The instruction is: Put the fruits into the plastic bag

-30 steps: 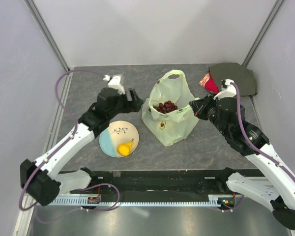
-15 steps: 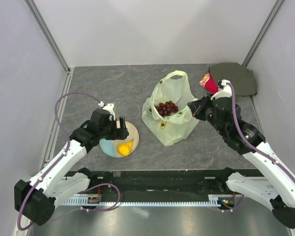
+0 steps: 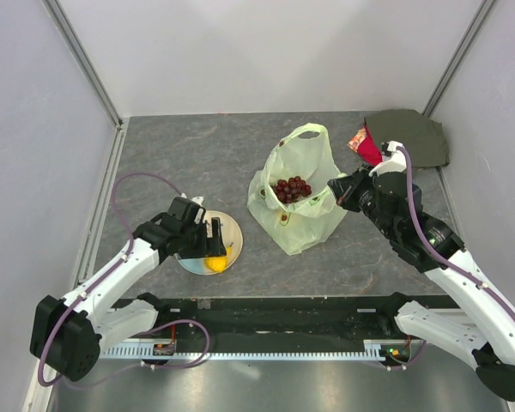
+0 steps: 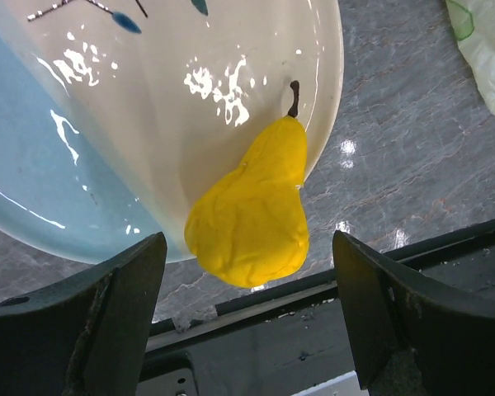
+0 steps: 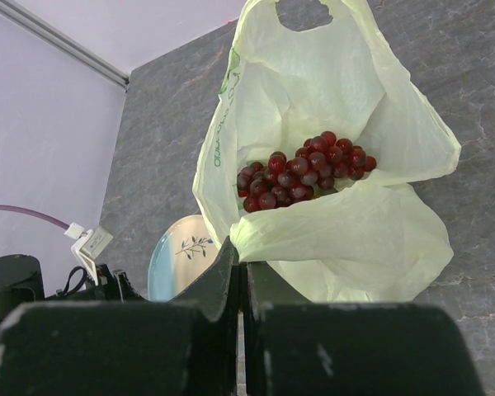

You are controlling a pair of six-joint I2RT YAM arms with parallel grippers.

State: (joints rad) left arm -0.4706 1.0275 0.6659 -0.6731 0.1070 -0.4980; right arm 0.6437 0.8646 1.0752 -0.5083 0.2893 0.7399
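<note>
Pear (image 4: pixel 252 210) across plate (image 4: pixel 148 165) rim, beneath wide-open left end effector (image 4: pixel 247 247)

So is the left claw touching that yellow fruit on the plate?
Apart. Left wrist view: the left gripper stands open, gaps between both fingers and the yellow fruit.

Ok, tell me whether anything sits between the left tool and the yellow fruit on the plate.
Nothing visible does. The left tool hangs open right above the yellow fruit, which lies uncovered at the near edge of the plate, with free space on either side between it and the fingers.
</note>
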